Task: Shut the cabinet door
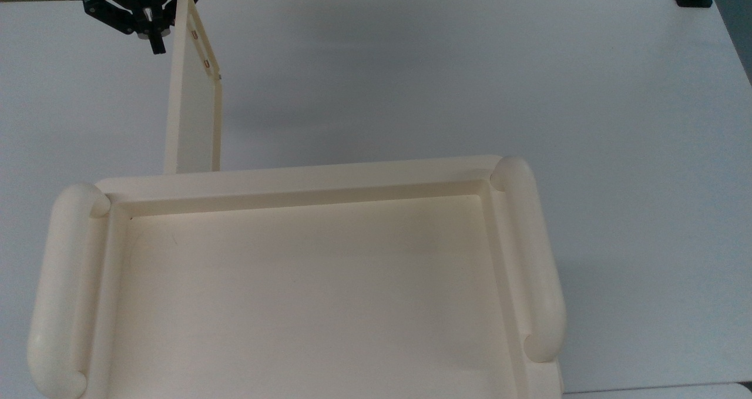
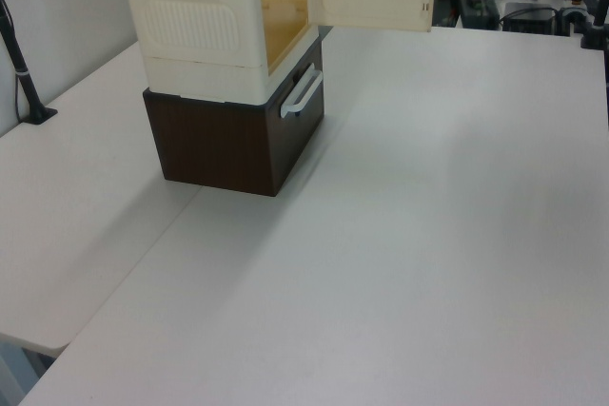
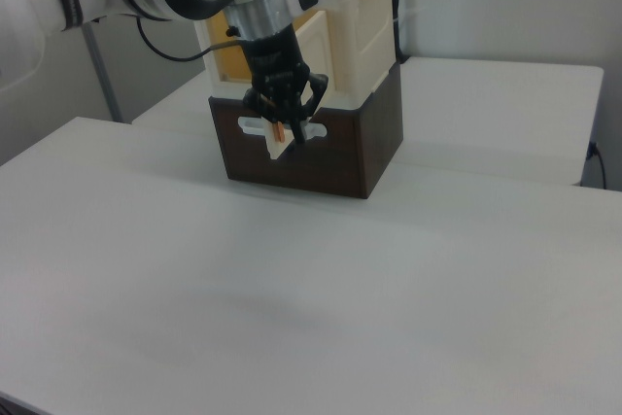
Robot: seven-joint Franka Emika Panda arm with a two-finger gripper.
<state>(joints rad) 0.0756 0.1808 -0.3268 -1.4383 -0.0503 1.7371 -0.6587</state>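
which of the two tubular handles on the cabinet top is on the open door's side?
The handle at the top view's left; the cabinet door swings out from that end.

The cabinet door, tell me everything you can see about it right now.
The cabinet door is a thin, flat cream panel with a raised frame edge, plastic by its look. It stands wide open, swung out roughly square to the front of the cabinet, hinged at the top view's left end of that front. Two small copper-brown fittings and tiny screws sit near its free edge. The gripper hangs close beside that free edge, on the top view's left; contact cannot be told.
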